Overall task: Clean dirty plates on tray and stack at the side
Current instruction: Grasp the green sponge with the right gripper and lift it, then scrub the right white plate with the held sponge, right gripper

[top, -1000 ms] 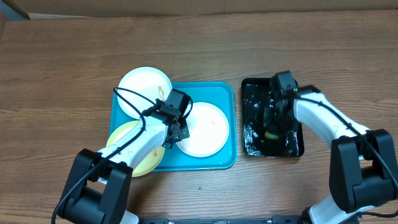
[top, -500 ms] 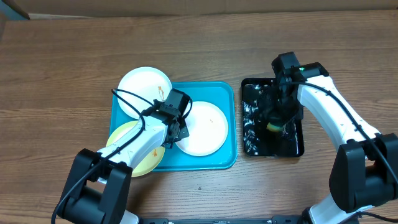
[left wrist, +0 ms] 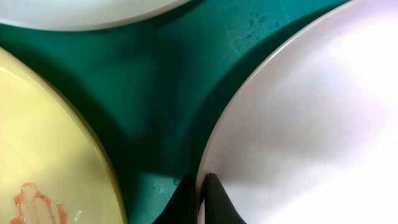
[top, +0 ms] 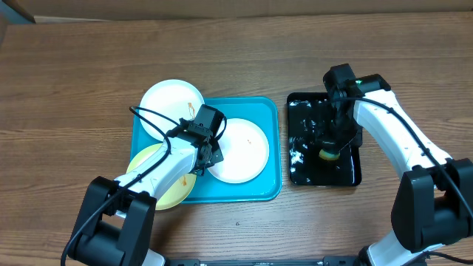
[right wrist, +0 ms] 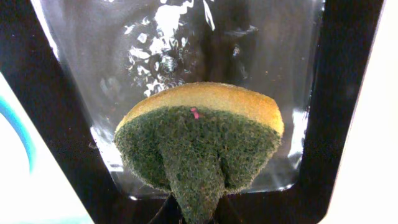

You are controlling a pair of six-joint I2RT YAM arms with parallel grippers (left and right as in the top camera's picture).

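White plate (top: 244, 151) on the tray (top: 260, 108) is pinched at its rim by left gripper (left wrist: 200, 190); right gripper (right wrist: 193, 214) clamps sponge (right wrist: 199, 143).

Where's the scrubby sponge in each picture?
Overhead: the sponge is right of the middle, over the black tray, held by the right gripper.
Right wrist: it fills the lower middle, pinched from below.
Left wrist: not in it; that view shows the white plate on the blue tray.
Shared landmark: the black tray lies behind the sponge in both views that show it.
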